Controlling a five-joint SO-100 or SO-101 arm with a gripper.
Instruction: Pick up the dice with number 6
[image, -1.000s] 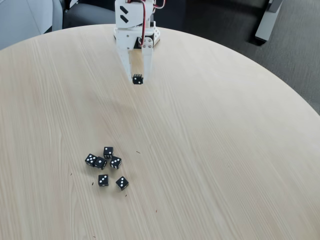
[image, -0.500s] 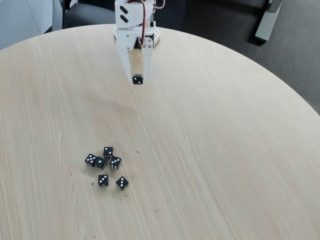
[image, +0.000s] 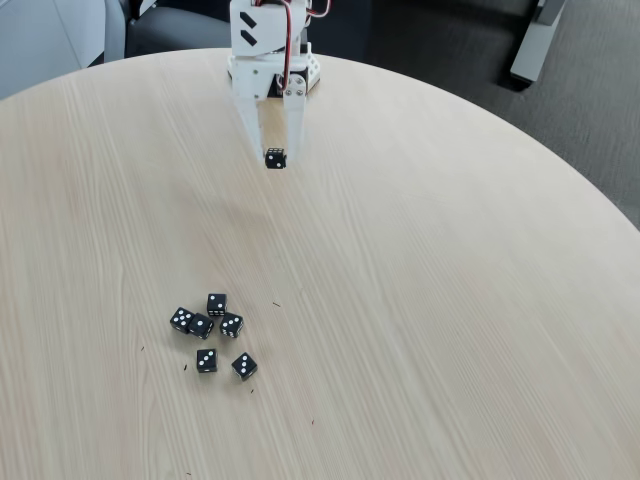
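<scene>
The end effector (image: 274, 157) hangs near the far edge of the round worktop (image: 450, 300), fingers pointing down toward the camera, and between its tips sits the dice with number 6 (image: 275, 158). The two white fingers are drawn in close, pinching the little black cube from left and right, and a crowded face of white pips shows on top. A soft shadow lies on the wood below and to the left of it, so my read is that the cube is up off the surface, not resting on it.

Down in the near-left part of the worktop sits the cluster of other black dice (image: 210, 335), six of them, bunched close, some touching, well apart from the arm. The faces I can make out there carry few pips.

So the relation that matters: the cube lies right at the fingertips, squarely between them, with the arm's white base (image: 272, 45) directly behind. The pick looks essentially done; what remains is only to keep that pinch firm, since a cube this small could twist out.
</scene>
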